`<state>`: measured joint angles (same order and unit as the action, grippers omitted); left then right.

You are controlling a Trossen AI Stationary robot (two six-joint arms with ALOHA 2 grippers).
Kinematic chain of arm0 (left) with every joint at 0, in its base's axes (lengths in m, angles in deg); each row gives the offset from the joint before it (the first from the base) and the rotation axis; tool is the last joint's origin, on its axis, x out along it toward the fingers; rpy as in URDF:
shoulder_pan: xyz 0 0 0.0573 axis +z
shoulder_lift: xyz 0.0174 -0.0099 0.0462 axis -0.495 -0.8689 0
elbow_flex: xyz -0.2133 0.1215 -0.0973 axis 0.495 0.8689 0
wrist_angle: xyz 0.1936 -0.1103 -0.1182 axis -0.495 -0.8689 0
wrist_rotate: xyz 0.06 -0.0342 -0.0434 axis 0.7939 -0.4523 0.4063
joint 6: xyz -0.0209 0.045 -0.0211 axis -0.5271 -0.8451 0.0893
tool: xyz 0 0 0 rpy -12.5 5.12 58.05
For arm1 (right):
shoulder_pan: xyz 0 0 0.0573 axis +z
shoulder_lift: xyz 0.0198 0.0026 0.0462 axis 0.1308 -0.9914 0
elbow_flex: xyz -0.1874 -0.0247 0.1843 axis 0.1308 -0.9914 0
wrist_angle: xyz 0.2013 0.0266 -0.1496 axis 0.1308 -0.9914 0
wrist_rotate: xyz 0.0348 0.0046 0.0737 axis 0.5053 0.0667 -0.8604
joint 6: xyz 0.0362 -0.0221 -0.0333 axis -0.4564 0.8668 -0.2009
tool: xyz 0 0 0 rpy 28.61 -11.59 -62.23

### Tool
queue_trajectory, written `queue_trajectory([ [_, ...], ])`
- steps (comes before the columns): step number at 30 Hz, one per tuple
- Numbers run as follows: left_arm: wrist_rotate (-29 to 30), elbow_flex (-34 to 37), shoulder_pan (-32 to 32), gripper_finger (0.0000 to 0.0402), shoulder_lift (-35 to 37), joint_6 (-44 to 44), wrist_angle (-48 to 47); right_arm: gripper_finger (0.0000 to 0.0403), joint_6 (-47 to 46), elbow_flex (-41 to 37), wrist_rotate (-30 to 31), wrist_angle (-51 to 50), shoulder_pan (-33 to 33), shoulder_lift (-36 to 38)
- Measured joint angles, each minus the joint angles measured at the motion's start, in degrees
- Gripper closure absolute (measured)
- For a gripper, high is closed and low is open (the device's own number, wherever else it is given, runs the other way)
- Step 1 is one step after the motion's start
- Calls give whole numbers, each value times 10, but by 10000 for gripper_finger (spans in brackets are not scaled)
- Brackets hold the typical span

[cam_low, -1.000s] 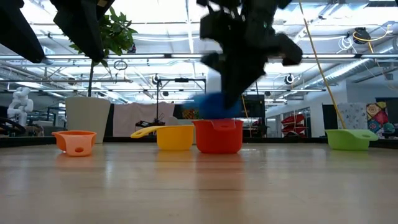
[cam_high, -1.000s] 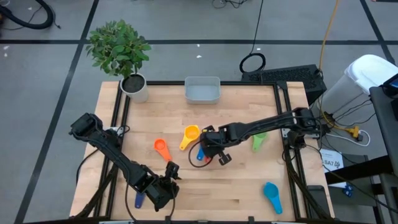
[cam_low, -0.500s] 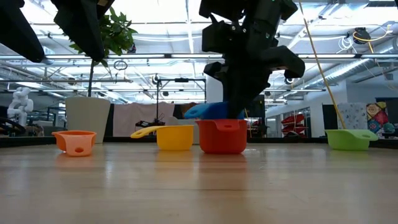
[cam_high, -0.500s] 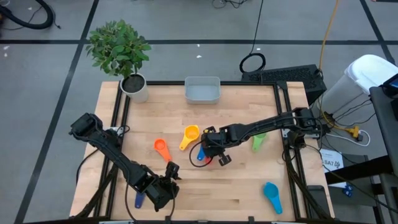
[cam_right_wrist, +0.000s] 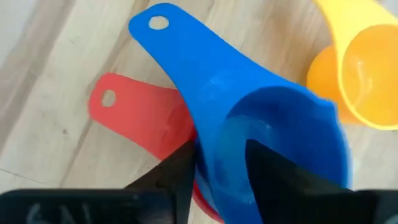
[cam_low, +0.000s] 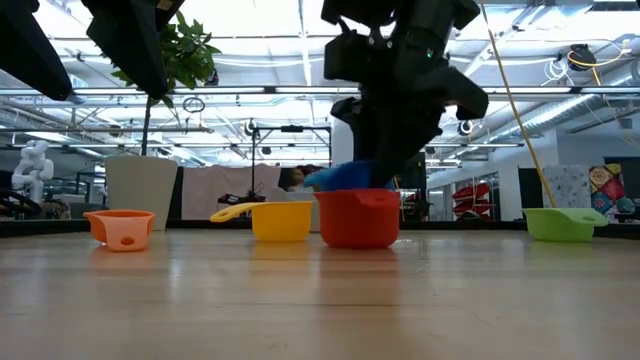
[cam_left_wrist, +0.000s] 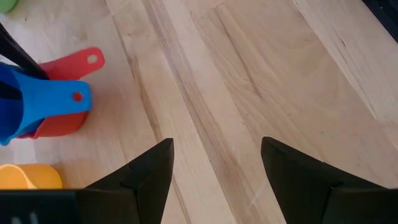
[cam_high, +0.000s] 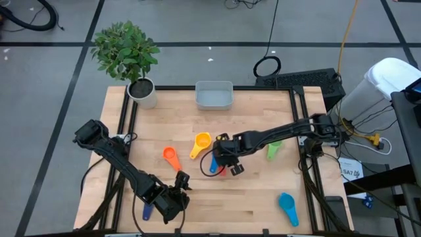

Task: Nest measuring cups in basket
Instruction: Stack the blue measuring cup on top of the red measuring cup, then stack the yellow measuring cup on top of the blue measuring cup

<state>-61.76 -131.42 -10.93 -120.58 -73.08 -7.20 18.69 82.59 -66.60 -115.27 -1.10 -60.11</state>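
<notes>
Now, key relation: bright blue cup (cam_right_wrist: 273, 143) sits directly in red cup (cam_right_wrist: 143, 121), mid-desk (cam_high: 263, 197).
right pincer (cam_high: 222, 160): opening around blue cup's rim, one finger inside bowl.
long axes: both handles splayed slightly apart, toward 7 o'clock in high view.
basket (cam_high: 214, 96): 12 o'clock from pincer, well apart.
left pincer (cam_high: 172, 200): apart, idle at 7 o'clock; right arm nearer.

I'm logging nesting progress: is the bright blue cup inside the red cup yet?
Partly in. The bright blue cup sits in the red cup with its rim above, the right gripper opening around its wall.
</notes>
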Motion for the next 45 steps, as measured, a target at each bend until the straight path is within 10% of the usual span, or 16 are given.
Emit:
queue_trajectory([
  [25,32,2,7,158,0,2,-119,252,22,0,28,118,-16,14],
  [45,74,54,246,158,53,-133,-194,252,-3,0,79,91,-23,26],
])
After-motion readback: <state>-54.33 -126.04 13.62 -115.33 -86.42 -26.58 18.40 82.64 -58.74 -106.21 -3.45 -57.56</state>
